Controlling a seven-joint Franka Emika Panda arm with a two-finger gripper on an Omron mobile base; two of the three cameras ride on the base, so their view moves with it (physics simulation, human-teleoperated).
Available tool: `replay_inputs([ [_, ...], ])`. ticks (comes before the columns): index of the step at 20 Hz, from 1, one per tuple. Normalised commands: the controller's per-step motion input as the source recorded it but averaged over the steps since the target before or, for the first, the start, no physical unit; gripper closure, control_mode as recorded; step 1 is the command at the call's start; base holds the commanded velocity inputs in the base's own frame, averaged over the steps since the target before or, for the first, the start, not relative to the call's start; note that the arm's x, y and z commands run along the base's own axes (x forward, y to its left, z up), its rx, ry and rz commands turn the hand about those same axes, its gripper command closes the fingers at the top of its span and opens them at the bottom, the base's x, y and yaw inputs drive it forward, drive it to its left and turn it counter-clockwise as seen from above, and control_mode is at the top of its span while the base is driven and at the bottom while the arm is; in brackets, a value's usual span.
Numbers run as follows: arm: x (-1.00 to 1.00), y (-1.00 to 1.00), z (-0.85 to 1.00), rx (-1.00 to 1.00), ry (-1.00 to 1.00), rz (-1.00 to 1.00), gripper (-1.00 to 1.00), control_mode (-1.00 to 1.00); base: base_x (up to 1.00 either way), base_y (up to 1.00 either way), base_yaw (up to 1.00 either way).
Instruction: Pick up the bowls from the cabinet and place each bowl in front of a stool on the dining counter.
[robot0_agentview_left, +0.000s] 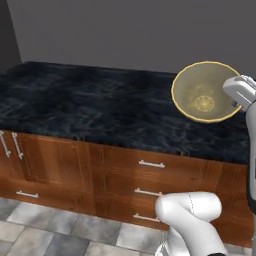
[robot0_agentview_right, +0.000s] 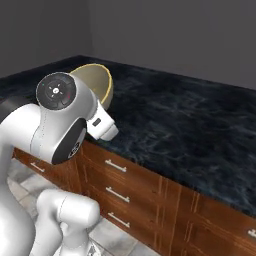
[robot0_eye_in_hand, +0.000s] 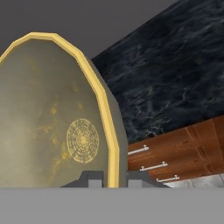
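The gripper (robot0_eye_in_hand: 112, 177) pinches the rim of a tilted bowl (robot0_agentview_left: 204, 92), held in front of the black worktop (robot0_agentview_left: 90, 105).

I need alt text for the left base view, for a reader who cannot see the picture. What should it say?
An olive-beige bowl with a thin yellow rim is held tilted in front of the black marble dining counter, its opening facing the camera, gripped at its right rim by the robot's hand. Below the counter are reddish-brown wooden drawers with short silver handles, then a grey tiled floor.
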Motion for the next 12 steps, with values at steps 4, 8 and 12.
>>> replay_inputs([
  [4, 0.0, 0.0, 0.0, 0.0, 0.0, 0.0, 1.0, 1.0, 0.15, 1.0, -0.27],
  [8, 0.0, 0.0, 0.0, 0.0, 0.0, 0.0, 1.0, 1.0, 0.11, 1.0, -0.26],
  [12, 0.0, 0.0, 0.0, 0.0, 0.0, 0.0, 1.0, 1.0, 0.08, 1.0, -0.24],
])
